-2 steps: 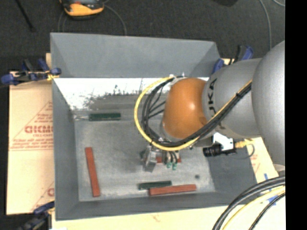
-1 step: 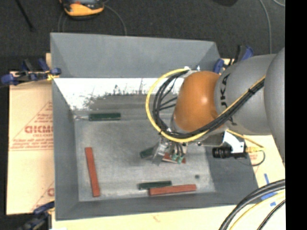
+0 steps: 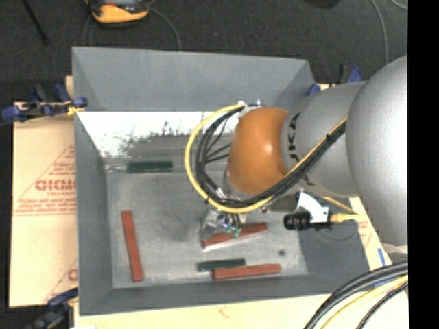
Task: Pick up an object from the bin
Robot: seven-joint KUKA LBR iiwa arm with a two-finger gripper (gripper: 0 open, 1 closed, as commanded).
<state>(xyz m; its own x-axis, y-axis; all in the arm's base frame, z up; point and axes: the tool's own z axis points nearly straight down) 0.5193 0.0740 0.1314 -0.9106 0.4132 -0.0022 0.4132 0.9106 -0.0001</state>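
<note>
Gripper [image 3: 221, 226] down at bin [image 3: 92, 184] floor, centre-right, directly over left end of a red-brown flat bar [image 3: 252, 231] lying slightly tilted. Contact likely; how wide the gripper stands cannot be told, wrist hides it. Nearer: dark green bar [image 3: 221, 264] beside another red-brown bar [image 3: 247, 272]. Left: red-brown bar [image 3: 132, 245]. Far left: dark green bar [image 3: 149, 166]

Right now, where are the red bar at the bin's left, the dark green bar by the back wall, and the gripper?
red bar [image 3: 132, 245]: camera view, middle of its length.
dark green bar [image 3: 149, 166]: camera view, its middle.
gripper [image 3: 221, 229]: camera view, its tip.
</note>
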